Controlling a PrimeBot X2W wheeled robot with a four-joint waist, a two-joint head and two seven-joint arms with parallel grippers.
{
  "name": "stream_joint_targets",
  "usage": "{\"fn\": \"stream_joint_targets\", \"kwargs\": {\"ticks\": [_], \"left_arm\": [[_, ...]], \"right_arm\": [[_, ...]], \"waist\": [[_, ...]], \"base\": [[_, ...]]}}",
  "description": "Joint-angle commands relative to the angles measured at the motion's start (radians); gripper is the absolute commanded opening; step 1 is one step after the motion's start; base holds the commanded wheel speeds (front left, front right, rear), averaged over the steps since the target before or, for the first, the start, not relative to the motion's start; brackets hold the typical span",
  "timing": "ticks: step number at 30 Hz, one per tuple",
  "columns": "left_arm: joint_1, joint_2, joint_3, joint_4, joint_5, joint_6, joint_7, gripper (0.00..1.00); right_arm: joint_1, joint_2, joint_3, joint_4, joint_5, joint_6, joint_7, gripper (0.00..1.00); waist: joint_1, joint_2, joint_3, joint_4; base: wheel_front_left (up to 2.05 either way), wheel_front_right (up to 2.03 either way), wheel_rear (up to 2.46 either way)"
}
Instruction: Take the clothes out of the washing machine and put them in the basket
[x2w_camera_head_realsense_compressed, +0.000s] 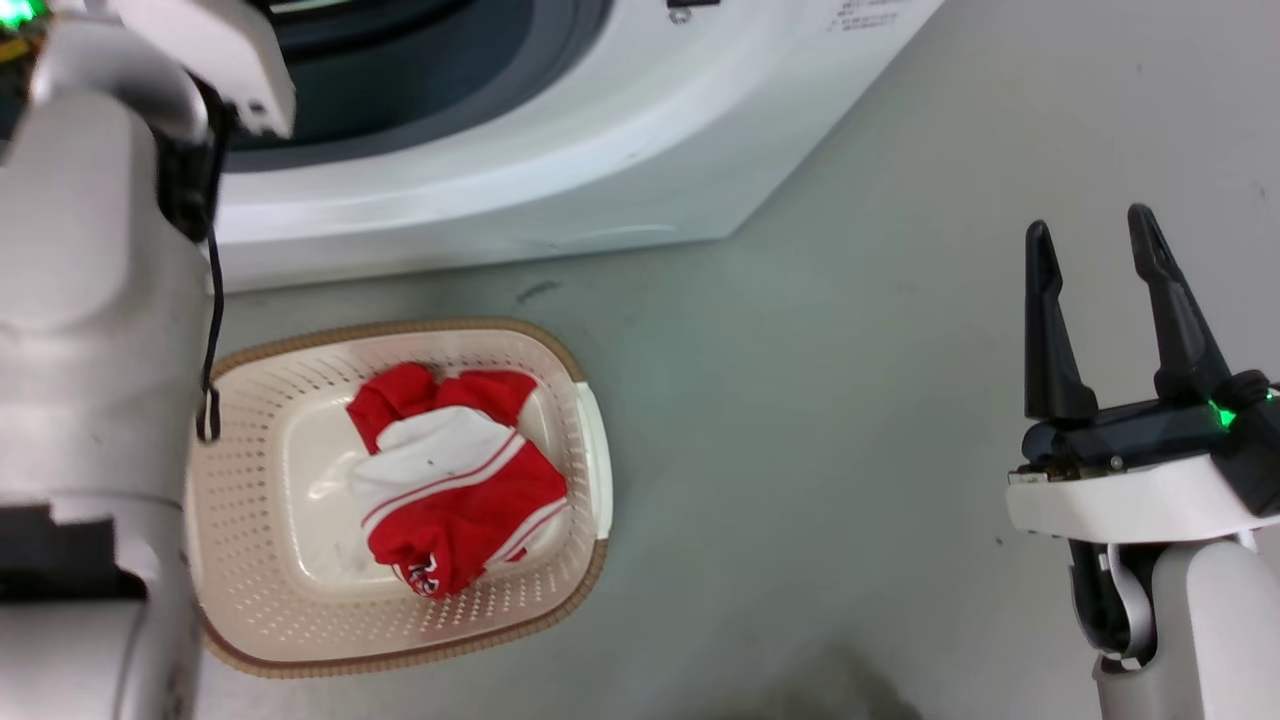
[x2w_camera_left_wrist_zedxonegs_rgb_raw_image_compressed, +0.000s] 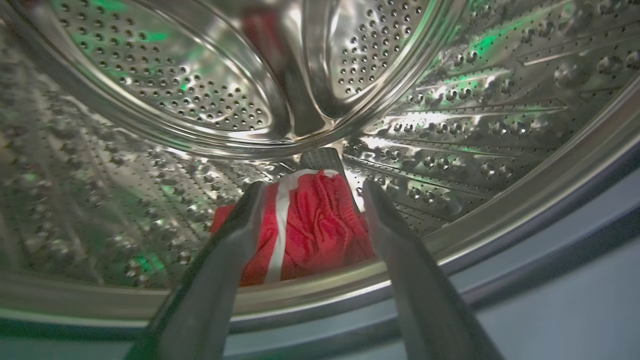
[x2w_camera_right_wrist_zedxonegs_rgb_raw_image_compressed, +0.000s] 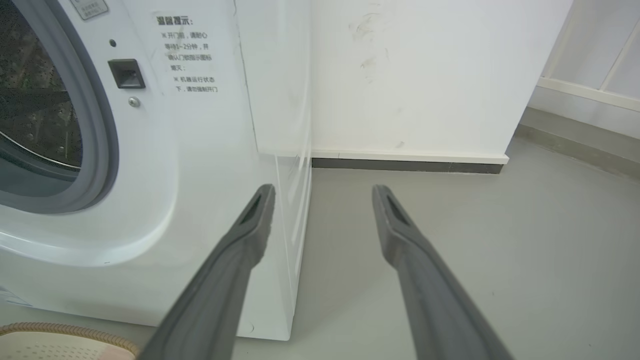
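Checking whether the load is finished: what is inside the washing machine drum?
One red garment with a white stripe lies on the drum floor, seen between the fingers of the open left gripper. The fingers and drum rim cover its lower edge.

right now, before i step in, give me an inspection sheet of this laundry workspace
surface: grey floor, faint scuff marks
job's things: red and white garment in the basket; second red garment in the washing machine drum
clutter: nothing seen
grippers: left gripper open inside the drum, fingers either side of that garment; right gripper open, empty, above the floor
cables: black cable hanging beside the left arm, near the basket rim
surroundings: white wall, dark skirting
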Motion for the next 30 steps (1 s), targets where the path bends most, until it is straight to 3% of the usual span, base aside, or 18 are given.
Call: {"fn": "stream_joint_targets", "kwargs": {"ticks": [1,11,22,30], "left_arm": [[-0.026,0.011,-0.006,0.017,0.002,-0.003,0.013,1.0],[-0.351,0.101,-0.041,0.231,-0.021,-0.007,0.223,1.0],[-0.568,0.166,-0.108,0.356,-0.058,-0.009,0.438,1.0],[-0.644,0.192,-0.139,0.4,-0.06,-0.009,0.47,1.0]], "right_arm": [[-0.019,0.002,0.0,-0.006,0.009,-0.001,-0.002,1.0],[-0.067,0.002,-0.01,-0.029,0.048,-0.001,-0.002,1.0],[-0.085,0.002,-0.013,-0.057,0.092,-0.001,-0.003,1.0],[-0.09,0.001,-0.013,-0.075,0.108,-0.001,-0.002,1.0]], "waist": [[-0.0002,0.0,0.057,-0.033],[-0.0002,0.0,0.194,-0.084],[-0.0002,0.0,0.302,-0.124],[-0.0002,0.0,0.332,-0.132]], "base": [[0.0,0.0,0.0],[0.0,0.0,0.0],[0.0,0.0,0.0],[0.0,0.0,0.0]]}}
